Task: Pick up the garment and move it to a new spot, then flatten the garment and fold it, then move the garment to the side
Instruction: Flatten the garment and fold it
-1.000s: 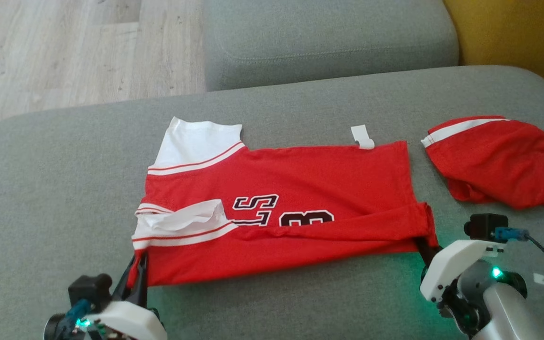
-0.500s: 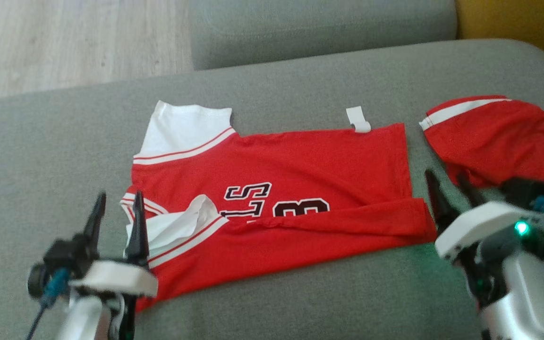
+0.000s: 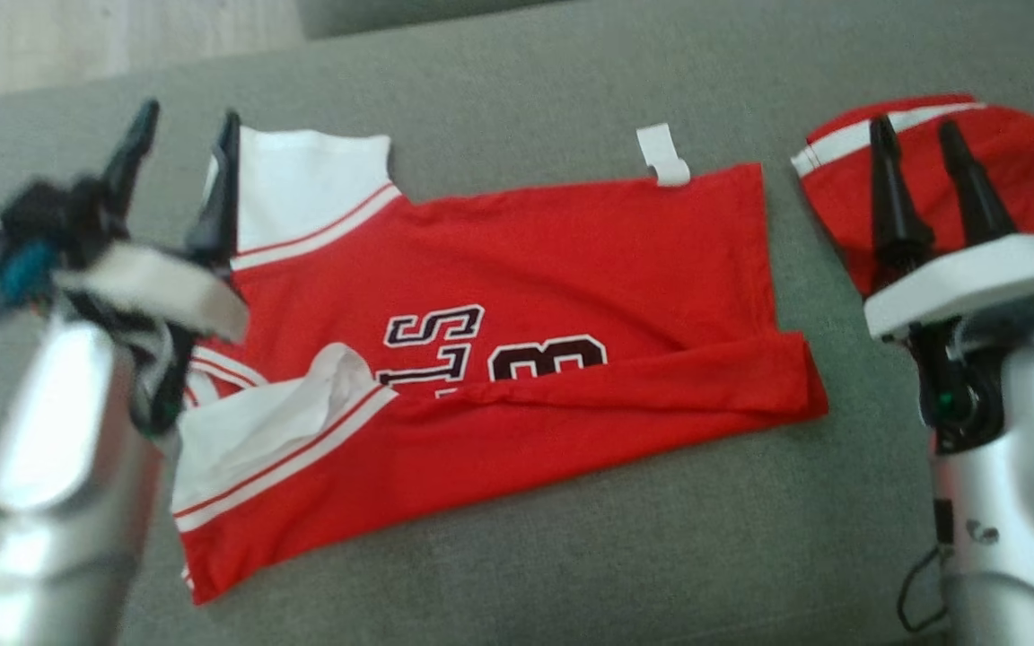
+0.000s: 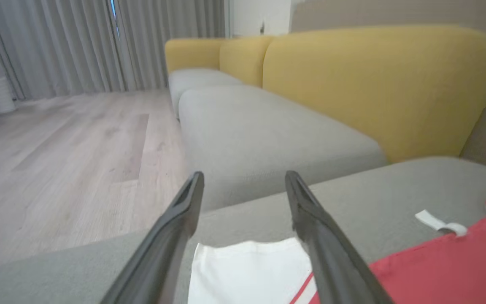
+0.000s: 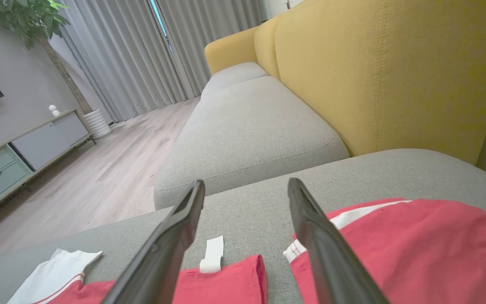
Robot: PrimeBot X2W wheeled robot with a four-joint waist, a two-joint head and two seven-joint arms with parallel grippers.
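On the grey cushion [image 3: 571, 556], red jersey [image 3: 571, 260] between left tool [image 3: 190, 112] and right tool [image 3: 914, 124] — both apart, empty — red bundle [image 3: 1033, 148] alongside.

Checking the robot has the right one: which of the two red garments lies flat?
The jersey in the middle, with white sleeves and black lettering; the other red garment, to its right, is bunched up with one white stripe.

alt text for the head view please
A red jersey with white sleeves lies partly folded on a grey sofa cushion. The open left gripper is by its far white sleeve; the open right gripper overlaps a second red garment.
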